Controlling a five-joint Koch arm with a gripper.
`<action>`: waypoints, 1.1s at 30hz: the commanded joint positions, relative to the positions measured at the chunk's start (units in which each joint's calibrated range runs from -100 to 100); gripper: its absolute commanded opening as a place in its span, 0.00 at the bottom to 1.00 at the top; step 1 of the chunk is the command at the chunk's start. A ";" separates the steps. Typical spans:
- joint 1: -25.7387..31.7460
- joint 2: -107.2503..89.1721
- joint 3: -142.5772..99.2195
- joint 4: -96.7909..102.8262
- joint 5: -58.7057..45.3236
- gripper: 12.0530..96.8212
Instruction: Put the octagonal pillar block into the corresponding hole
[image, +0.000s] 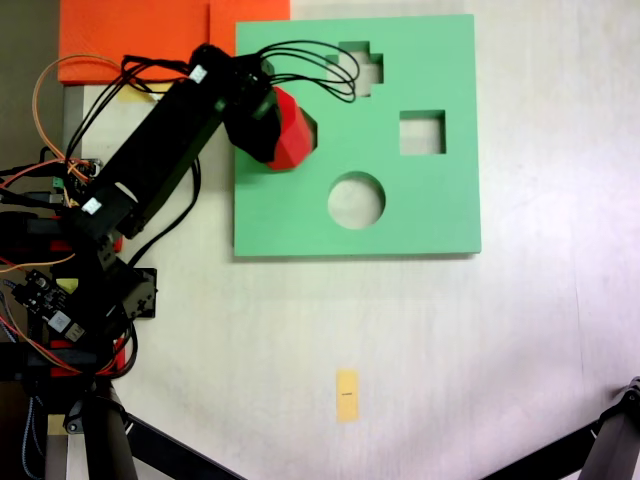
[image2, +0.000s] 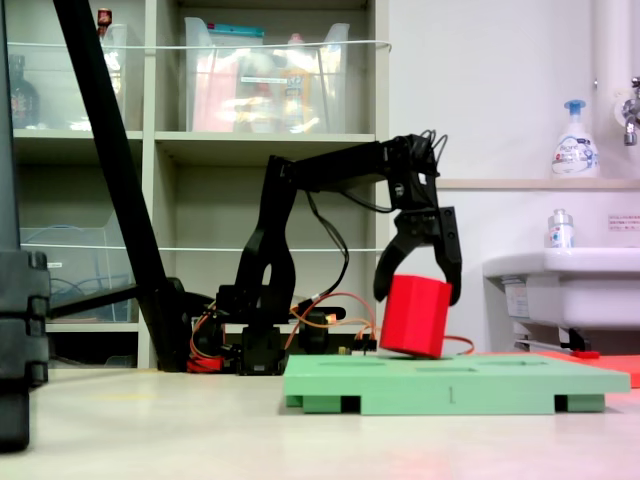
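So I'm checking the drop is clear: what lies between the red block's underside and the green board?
Nothing. In a fixed view the octagonal pillar block, tilted in the claw, hangs just above the green board.

from above i see my arm reaching from the left across the table (image: 420, 340) onto the green foam board (image: 440, 215). the gripper (image: 268, 122) holds the red octagonal pillar block (image: 293, 135), which hangs tilted at the eight-sided hole (image: 312, 128) near the board's left edge. cross, square and round cut-outs lie to its right. a small yellow tag (image: 346, 394) lies below the board.
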 joint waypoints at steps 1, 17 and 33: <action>-0.34 -0.06 1.63 5.36 0.59 0.27; 0.98 3.15 1.23 8.44 4.84 0.27; 1.66 5.52 -0.66 8.53 -0.88 0.27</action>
